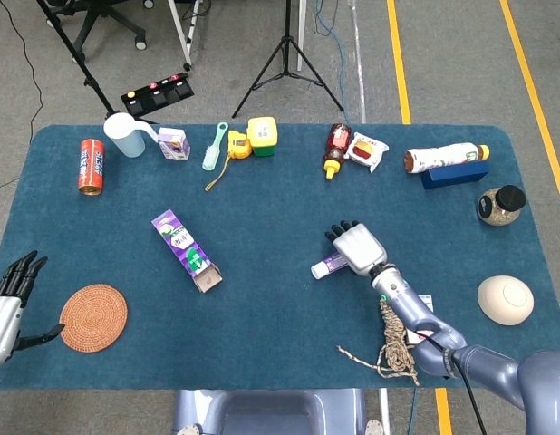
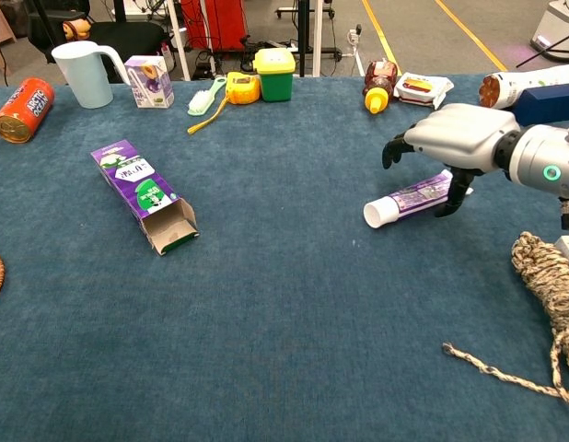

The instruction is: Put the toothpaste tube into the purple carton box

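Hovering right hand (image 2: 450, 138) over toothpaste tube (image 2: 409, 199), lettering illegible

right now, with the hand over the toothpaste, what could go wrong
The right hand covers only the tail of the toothpaste tube, so a grip there may let the capped end droop. The purple carton box lies flat and unheld, left hand far off, so pushing the tube in could slide it.

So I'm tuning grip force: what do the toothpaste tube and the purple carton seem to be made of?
The toothpaste tube looks like soft glossy plastic with a hard white cap; its printed skin catches the light. The purple carton looks like thin printed cardboard: brown flaps show at its open end. Both would probably crush under hard pressure.
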Motion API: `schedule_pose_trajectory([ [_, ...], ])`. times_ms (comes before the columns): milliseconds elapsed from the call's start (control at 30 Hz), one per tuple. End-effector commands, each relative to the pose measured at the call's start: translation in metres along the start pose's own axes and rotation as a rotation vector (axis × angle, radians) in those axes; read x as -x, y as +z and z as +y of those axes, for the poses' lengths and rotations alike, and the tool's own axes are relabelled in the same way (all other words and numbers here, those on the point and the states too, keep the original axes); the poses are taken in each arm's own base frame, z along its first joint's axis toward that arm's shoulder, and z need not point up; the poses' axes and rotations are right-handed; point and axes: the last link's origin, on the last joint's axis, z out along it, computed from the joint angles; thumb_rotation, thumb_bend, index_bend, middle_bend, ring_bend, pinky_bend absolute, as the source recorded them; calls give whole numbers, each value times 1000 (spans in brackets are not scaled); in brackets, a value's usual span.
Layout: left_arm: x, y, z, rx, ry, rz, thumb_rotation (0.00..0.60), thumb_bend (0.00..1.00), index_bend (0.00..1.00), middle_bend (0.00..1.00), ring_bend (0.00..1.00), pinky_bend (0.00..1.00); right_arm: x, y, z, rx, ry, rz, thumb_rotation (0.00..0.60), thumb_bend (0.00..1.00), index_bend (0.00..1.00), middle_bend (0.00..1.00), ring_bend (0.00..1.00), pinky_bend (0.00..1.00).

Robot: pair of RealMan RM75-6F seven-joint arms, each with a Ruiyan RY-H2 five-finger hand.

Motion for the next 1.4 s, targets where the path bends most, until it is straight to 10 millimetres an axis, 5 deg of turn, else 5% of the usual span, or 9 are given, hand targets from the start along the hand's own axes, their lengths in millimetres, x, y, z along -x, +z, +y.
schedule_pose_trajectory([
  [33,1,1,0,-3,2,-2,600,113,0,0,0,220,2,4,-2,-7,-6,0,600,189,308,276,259,391],
  [533,4,3,1,-13,8,-10,600,113,0,0,0,221,4,15,-2,3,12,6,600,344,383,369,349,458],
  [867,4,3,1,-14,4,-13,600,113,0,0,0,221,5,13,-1,18,101,7,600,441,519,514,497,523],
  [1400,9,10,9,21,19,-45,600,113,0,0,0,221,-22,-27,21,229,255,42,600,572,615,707,714,704],
])
